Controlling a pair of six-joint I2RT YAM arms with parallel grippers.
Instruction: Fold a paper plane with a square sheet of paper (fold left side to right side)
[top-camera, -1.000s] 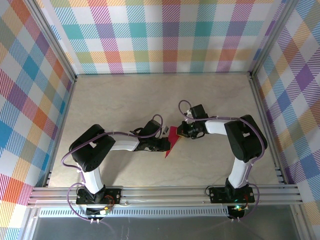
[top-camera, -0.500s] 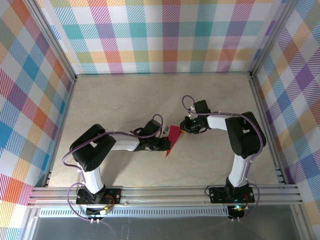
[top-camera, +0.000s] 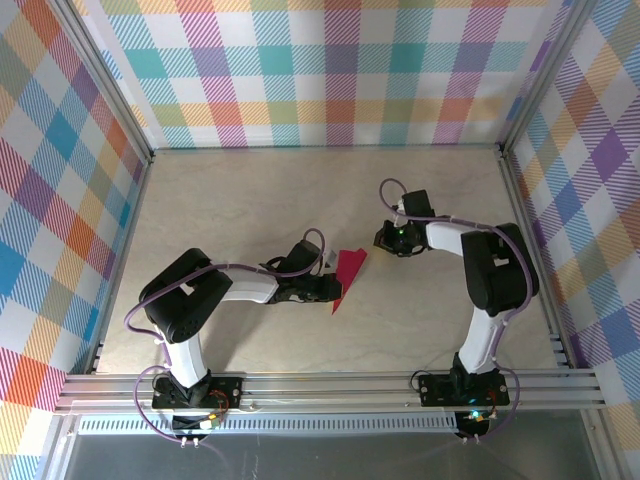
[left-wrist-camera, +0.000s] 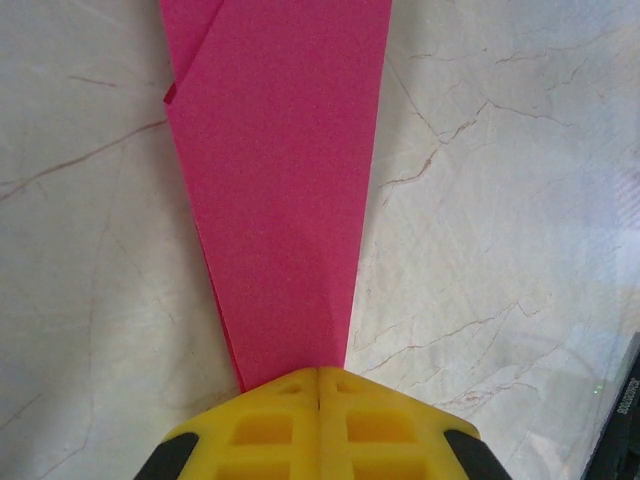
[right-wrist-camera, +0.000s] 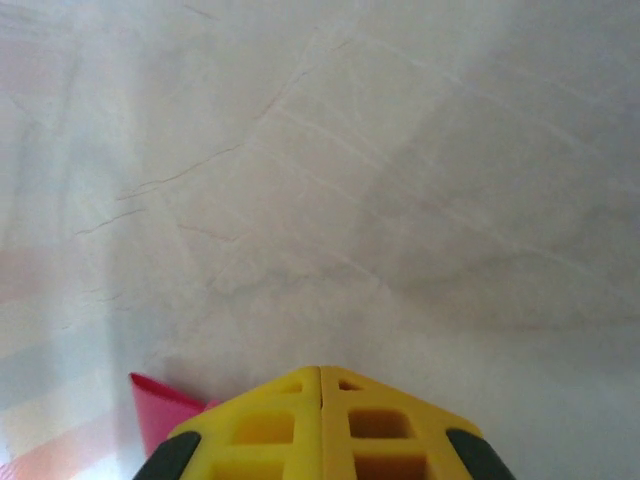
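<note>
The magenta-pink paper plane (top-camera: 348, 272), already folded into a narrow pointed dart, lies flat on the pale marbled surface (top-camera: 250, 200) near the middle, between the two arms. In the left wrist view the paper plane (left-wrist-camera: 285, 200) shows one long tapering panel with a small folded layer edge along its left side, widening away from the camera.

The left gripper (top-camera: 328, 290) reaches in from the left, and its yellow jaws are closed tight. In its own view the left gripper (left-wrist-camera: 318, 390) sits over the narrow end of the dart, which runs flat beneath the tips. This looks like pinning the paper down, not pinching it, though the contact itself is hidden.

The right gripper (top-camera: 390, 240) hangs to the right and slightly farther back, apart from the paper. Its jaws are also fully closed and hold nothing. Its wrist view shows the right gripper (right-wrist-camera: 320, 385) above bare surface, with just a pink corner of the paper plane (right-wrist-camera: 158, 400) at the lower left.

The folding appears to be at a late step: a long left-to-right fold is laid and the left arm anchors it.

The next move probably calls for the right jaws to come back onto the dart, either to press along the crease or to open and lift an edge for a wing fold, while the left arm keeps the thin paper from sliding.
</note>
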